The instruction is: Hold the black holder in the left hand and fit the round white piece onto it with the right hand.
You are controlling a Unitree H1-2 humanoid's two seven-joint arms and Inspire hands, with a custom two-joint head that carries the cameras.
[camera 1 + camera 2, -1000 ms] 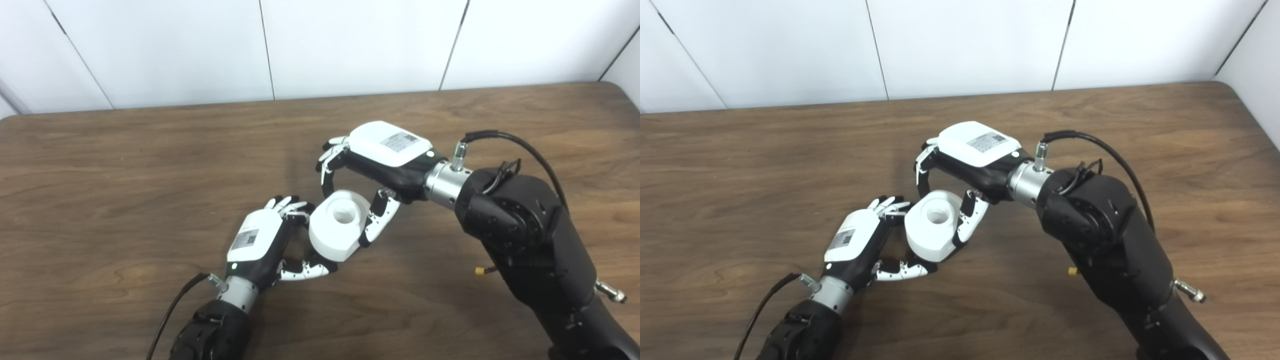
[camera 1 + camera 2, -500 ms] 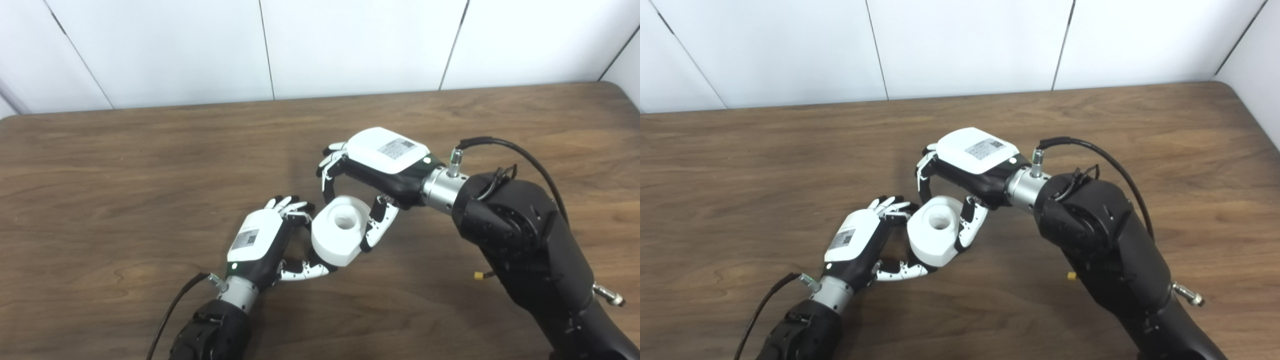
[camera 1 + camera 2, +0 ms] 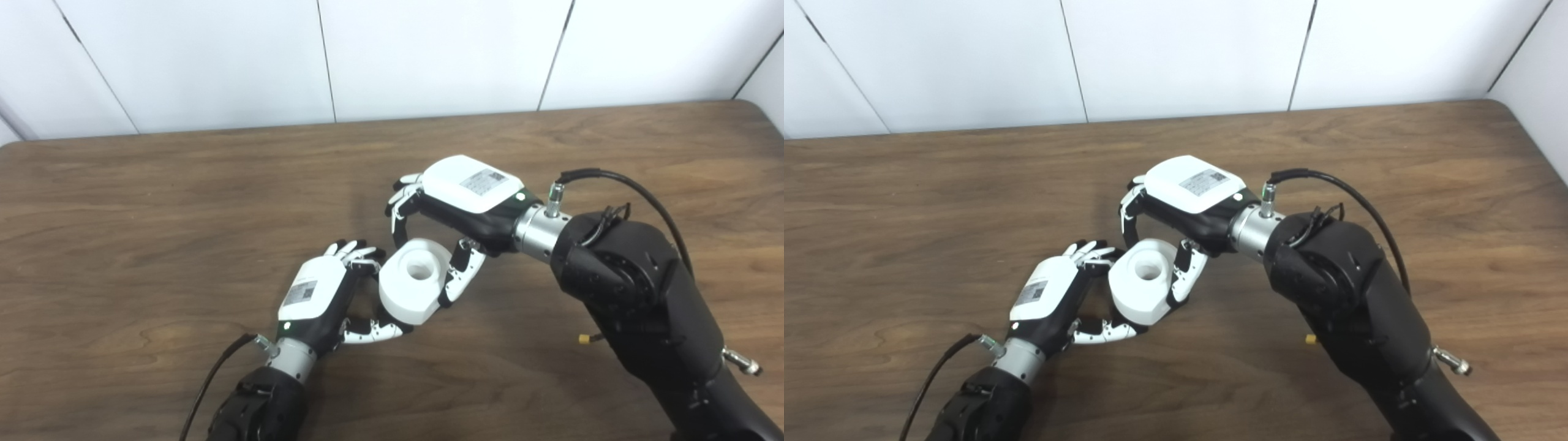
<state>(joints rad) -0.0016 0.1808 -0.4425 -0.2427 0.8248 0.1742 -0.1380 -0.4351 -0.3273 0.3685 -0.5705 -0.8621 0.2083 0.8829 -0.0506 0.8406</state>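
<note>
right hand (image 3: 456,211): grips round white piece (image 3: 411,280)
left hand (image 3: 324,297): fingers curled beneath it; holder hidden
table (image 3: 153,214): brown wood

Bright, even light; soft shadows on the table (image 3: 184,202); slightly soft focus, perhaps.

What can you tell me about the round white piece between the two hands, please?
The round white piece is a thick, matte, plastic-looking drum with a round hole in its upward-tilted face. The right hand grips it between fingers and thumb; the left hand closes beneath and beside it. The black holder is hidden.
</note>
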